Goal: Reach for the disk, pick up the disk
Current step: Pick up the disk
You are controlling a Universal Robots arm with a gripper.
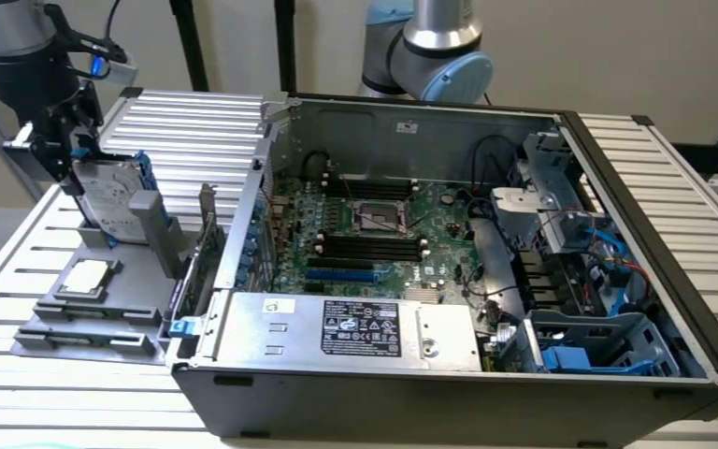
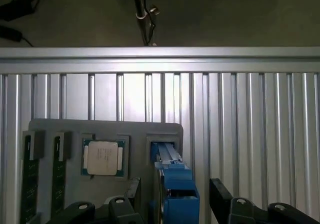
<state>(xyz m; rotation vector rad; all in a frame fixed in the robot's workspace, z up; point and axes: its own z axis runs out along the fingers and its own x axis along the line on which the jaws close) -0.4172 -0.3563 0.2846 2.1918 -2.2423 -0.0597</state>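
Blue plastic rails edge the disk (image 1: 109, 201), which stands on edge in a slot of the grey tray (image 2: 70, 129), right between the jaws of the tool (image 2: 175, 184). The tool is open, with one finger (image 2: 220, 191) on each side and a gap showing, and the upright stance probably leaves both flat faces free for a grip. Just beyond the tool, a square silver chip (image 2: 102, 157) and two memory sticks (image 2: 31, 184) lie on the tray, and farther off the slatted aluminium counter (image 2: 250, 114) carries an opened computer case (image 1: 459, 234), with dark floor past its edge.

silver disk (image 1: 109, 198) upright on edge, blue-railed
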